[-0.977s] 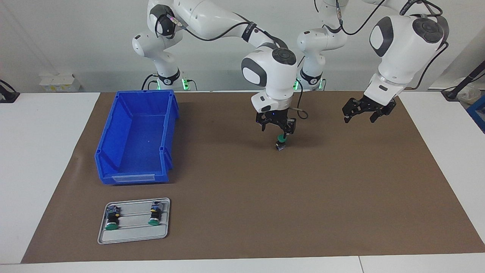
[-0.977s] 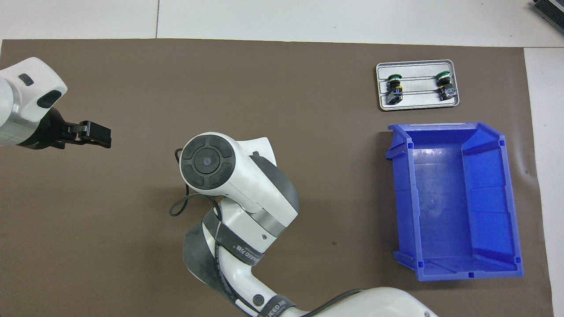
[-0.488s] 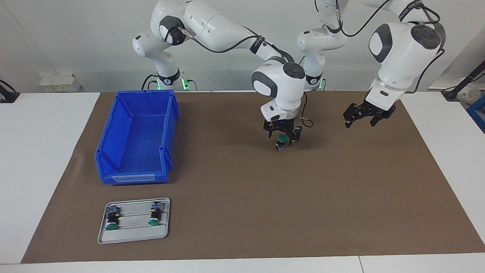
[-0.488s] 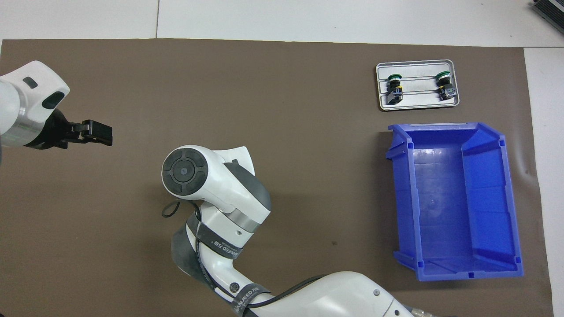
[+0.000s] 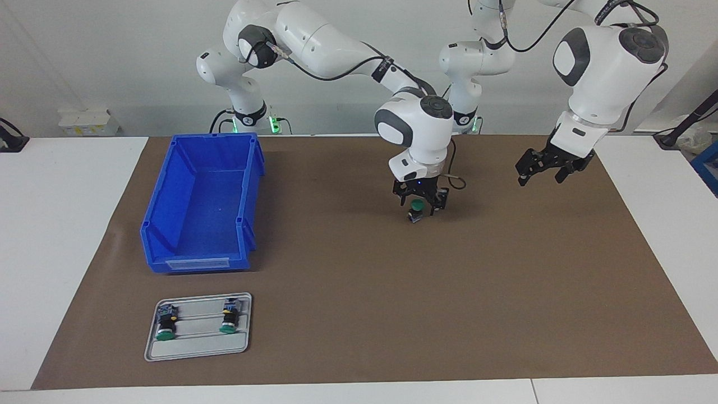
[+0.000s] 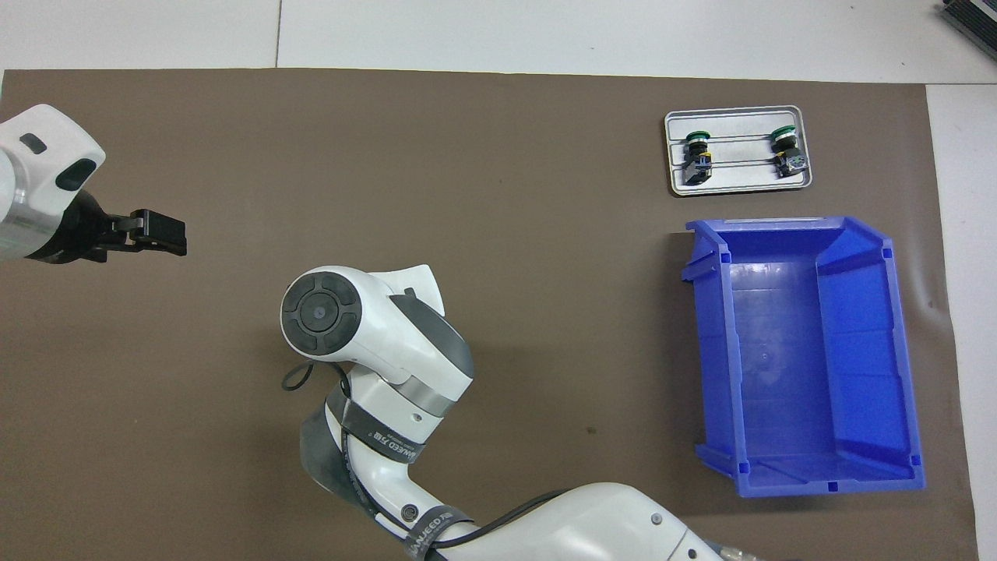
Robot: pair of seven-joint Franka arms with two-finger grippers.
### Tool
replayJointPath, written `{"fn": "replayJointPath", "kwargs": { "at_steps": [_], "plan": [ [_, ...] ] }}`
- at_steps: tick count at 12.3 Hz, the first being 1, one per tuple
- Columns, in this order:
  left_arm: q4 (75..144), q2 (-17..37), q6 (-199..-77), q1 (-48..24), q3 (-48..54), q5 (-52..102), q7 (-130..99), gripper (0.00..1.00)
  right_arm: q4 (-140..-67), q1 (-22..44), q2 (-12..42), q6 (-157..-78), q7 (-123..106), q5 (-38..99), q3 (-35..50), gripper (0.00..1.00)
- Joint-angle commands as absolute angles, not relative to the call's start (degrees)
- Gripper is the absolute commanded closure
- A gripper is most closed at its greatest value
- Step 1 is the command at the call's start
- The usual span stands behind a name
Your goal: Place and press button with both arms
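Brown mat (image 5: 359,292) under everything; right gripper (image 5: 419,203) sat low over the button (image 5: 415,214), jaws wide around its green cap, grip unclear. Left gripper (image 5: 543,168) hung open, empty.

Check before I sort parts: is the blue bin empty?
Empty. The blue bin shows only bare floor in both views.

Bright, even light from above – both views are sharp. Soft shadows lie under the blue bin (image 5: 202,202) and the right arm (image 5: 415,120) on the brown mat (image 5: 392,314), without glare.
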State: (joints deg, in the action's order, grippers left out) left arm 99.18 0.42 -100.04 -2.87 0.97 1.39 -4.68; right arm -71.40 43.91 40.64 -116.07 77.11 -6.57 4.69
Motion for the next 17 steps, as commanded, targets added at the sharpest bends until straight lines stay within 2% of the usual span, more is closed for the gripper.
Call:
{"fn": "replayJointPath", "kwargs": {
  "at_steps": [1,3,6,8,13,14,15,16,17],
  "plan": [
    [97.3,-0.7,-95.9,-4.1,0.1,0.6,-5.4,0.0,-75.3,44.1,40.0,-119.1,78.7,-7.6,4.8,0.11],
    [97.4,-0.8,-95.3,-4.3,0.2,0.6,-5.4,0.0,-77.6,44.9,39.0,-119.5,79.0,-7.6,4.7,0.14],
    [98.1,-1.3,-95.8,-4.4,0.4,0.5,-4.0,0.0,-77.2,44.7,39.0,-119.8,79.0,-7.8,4.7,0.2],
    [97.5,-1.2,-94.7,-4.5,0.4,0.4,-2.9,0.0,-77.0,44.8,39.0,-120.0,79.1,-7.9,4.4,0.27],
    [97.5,-1.1,-96.0,-4.5,0.5,-1.1,-2.0,0.0,-77.2,44.9,39.1,-122.1,79.7,-9.1,4.6,0.35],
    [97.7,-1.2,-95.8,-4.4,0.5,-1.1,-1.2,0.0,-77.2,44.9,39.0,-122.1,79.9,-9.1,4.6,0.44],
    [97.9,-1.3,-95.8,-4.5,0.6,-1.1,-1.1,0.0,-77.2,44.9,39.0,-122.0,79.9,-9.1,4.6,0.63],
    [97.9,-1.3,-95.9,-4.5,0.6,-1.0,-1.1,0.0,-77.1,44.8,39.0,-122.2,79.9,-9.1,4.7,0.91],
    [98.0,-1.3,-95.9,-4.5,0.6,-1.0,-1.1,0.0,-77.0,44.9,39.0,-121.8,79.9,-9.2,4.5,1.0]
  ]
}}
